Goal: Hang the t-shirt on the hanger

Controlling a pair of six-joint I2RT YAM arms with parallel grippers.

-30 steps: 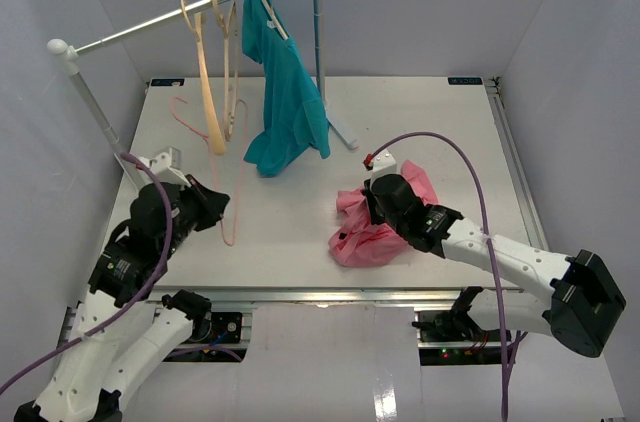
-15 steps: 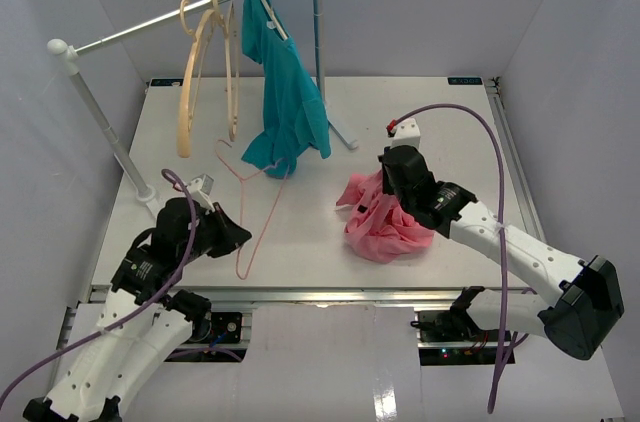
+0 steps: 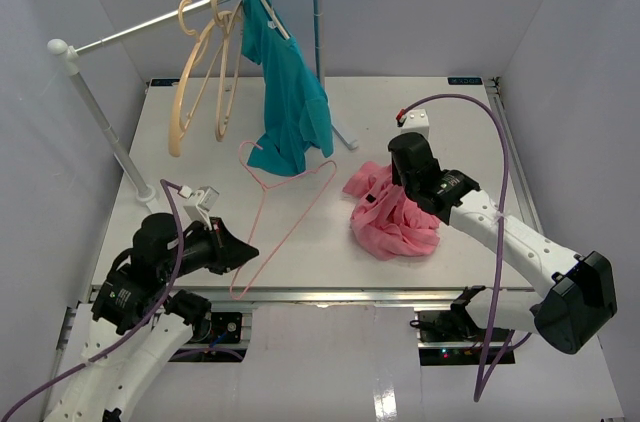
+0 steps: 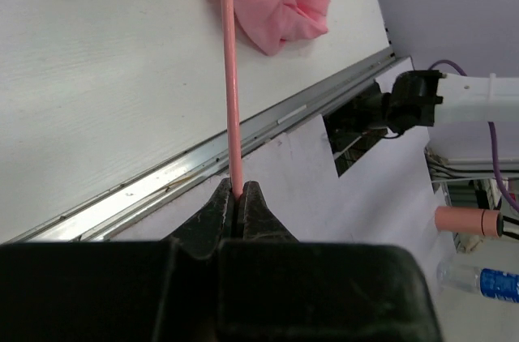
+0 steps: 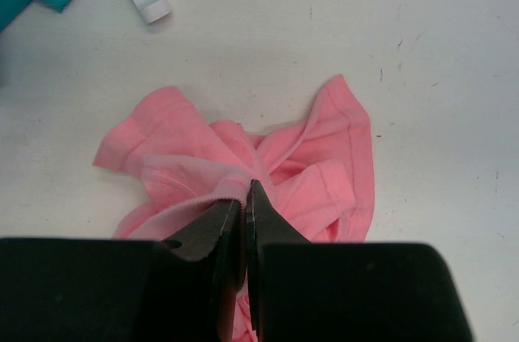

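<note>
Hanger [image 4: 230, 74], inspector speaking: your left gripper [image 4: 238, 196] pinches its near end at the table's [image 3: 420, 112] front edge. It has swung in from the rail [image 3: 140, 27] side; its far corner now lies near the t-shirt [image 3: 395, 227].

Operator: And the t-shirt?

Inspector: Bunched right of centre, your right gripper [image 5: 245, 204] clamped on a fold, dragged slightly rightward. Threading not yet begun.
</note>
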